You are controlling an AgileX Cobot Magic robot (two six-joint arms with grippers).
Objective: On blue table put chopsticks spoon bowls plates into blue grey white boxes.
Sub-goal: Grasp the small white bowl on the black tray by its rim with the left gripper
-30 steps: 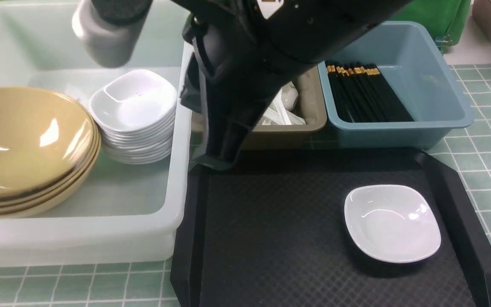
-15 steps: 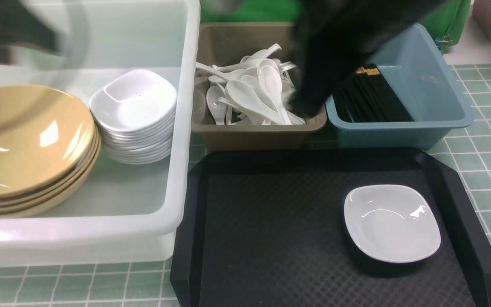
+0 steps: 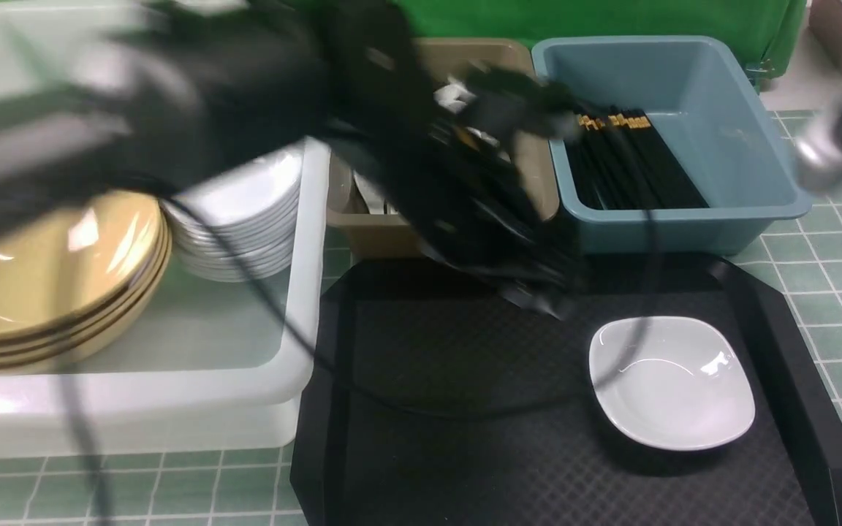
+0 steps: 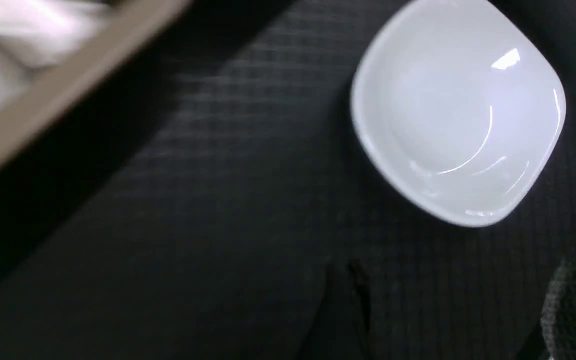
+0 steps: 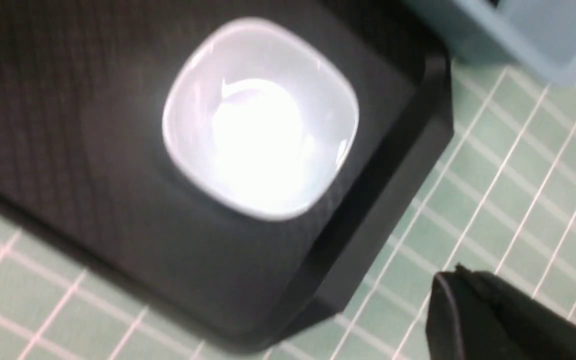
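While left end effector [image 3: 541,296] is too blurred to judge and right end effector [image 5: 463,300] is closed, one plate [image 3: 673,383] rests on tray [image 3: 450,409].

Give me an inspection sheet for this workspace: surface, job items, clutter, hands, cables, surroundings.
Surface: blue table, tiled, black tray on it.
Job's things: bowls and stacked plates in white box; spoons, mostly hidden, in grey box; chopsticks in blue box; a lone plate on the tray.
Clutter: nothing seen.
Hands: left hand open, empty, above the tray near the lone plate; right hand shut, empty, beside the tray.
Cables: black cable hangs across the tray in the front view.
Surroundings: green backdrop; pinkish box far right.
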